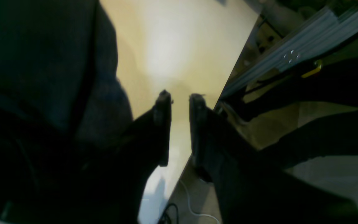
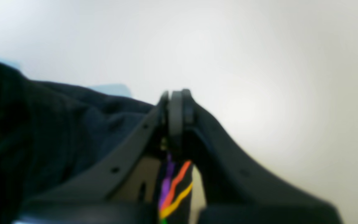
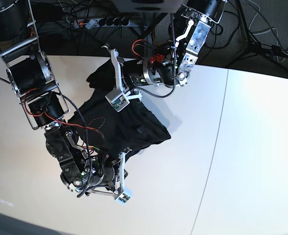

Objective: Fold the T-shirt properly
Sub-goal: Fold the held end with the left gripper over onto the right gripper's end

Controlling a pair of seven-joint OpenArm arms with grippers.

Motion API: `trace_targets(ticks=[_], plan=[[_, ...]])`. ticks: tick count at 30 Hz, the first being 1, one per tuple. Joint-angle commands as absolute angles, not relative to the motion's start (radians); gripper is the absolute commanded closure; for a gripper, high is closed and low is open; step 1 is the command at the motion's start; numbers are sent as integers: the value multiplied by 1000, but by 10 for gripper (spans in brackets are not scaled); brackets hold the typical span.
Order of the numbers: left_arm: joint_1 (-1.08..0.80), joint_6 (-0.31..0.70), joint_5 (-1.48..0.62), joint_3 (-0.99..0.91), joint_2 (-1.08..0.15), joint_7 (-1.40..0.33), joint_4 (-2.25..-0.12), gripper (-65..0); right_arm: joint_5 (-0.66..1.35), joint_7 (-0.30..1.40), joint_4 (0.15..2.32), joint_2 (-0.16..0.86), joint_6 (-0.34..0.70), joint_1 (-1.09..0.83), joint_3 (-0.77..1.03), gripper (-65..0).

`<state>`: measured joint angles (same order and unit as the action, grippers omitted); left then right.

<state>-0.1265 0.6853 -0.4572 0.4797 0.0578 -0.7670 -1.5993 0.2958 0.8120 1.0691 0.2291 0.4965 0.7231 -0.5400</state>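
1. Left wrist: the left gripper (image 1: 180,98) has its fingers slightly apart over bare tabletop (image 1: 172,46), holding nothing; the T-shirt (image 1: 42,77) lies just beside it, so closing here would likely miss the cloth.
2. Right wrist: the right gripper (image 2: 176,102) has its fingers clamped on rainbow trim (image 2: 174,186); a thin pinch may slip.
3. Base: the T-shirt is bunched over the tabletop's middle left. No containers.

Robot lab bench.
A wide pale desk (image 3: 242,147) carries two bare-metal arms with exposed wiring; at the far edge lie a power strip (image 3: 105,21) and tangled cables (image 3: 261,29), as in a research workshop.
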Motion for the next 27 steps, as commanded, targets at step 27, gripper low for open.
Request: trace_targets(ticks=[27], plan=[[91,665,-306,347,-157,-599,-1512,-114,752,1079,1204,453,555,713,-532,0]])
